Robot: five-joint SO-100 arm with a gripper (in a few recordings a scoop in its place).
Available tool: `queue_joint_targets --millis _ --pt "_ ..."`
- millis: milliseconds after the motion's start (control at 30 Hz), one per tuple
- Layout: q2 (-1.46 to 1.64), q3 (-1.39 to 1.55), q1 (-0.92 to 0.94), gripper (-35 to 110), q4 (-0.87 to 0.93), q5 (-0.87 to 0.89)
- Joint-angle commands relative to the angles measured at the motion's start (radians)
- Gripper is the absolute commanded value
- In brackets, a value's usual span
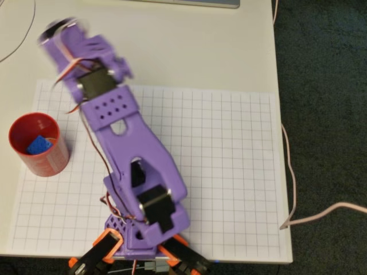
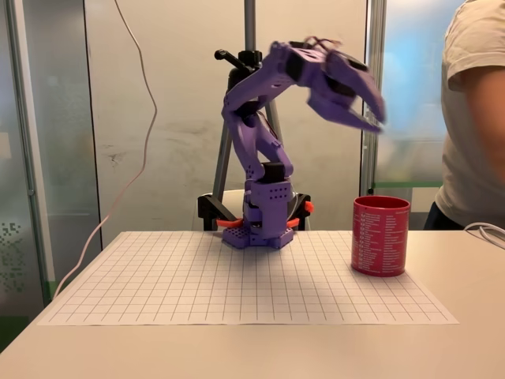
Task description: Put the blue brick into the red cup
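Note:
The red cup (image 1: pixel 40 146) stands upright on the left side of the grid mat, and in the fixed view the red cup (image 2: pixel 380 235) is on the right. The blue brick (image 1: pixel 39 145) lies inside it on the bottom. My purple gripper (image 2: pixel 372 117) is raised high above the table, out beyond the mat's far edge and well away from the cup, with nothing in it. It is motion-blurred in both views, so the gap between its fingers is unclear. From overhead the gripper (image 1: pixel 56 31) is a blur beyond the mat's far left corner.
A white grid mat (image 1: pixel 218 172) covers the table. The arm's base (image 1: pixel 143 229) sits at the mat's near edge in the overhead view. A thin cable (image 1: pixel 289 172) runs along the table's right edge. A person (image 2: pixel 473 118) stands at the right behind the cup.

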Motion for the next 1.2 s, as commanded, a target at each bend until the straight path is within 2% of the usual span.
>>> queue_joint_targets --millis 0,200,433,533,633,1000,1167 --pt "0.135 -0.044 0.207 0 -0.018 0.014" --pt "0.433 -0.023 0.431 0 0.038 0.018" --pt "0.772 -0.021 0.594 0 0.138 0.064" --pt "0.787 -0.095 0.606 0 0.21 0.11" --pt "0.787 -0.052 0.6 0 0.176 0.153" --pt "0.785 0.77 0.403 0 -0.098 0.232" --pt "0.785 1.049 0.351 0 -0.126 0.192"
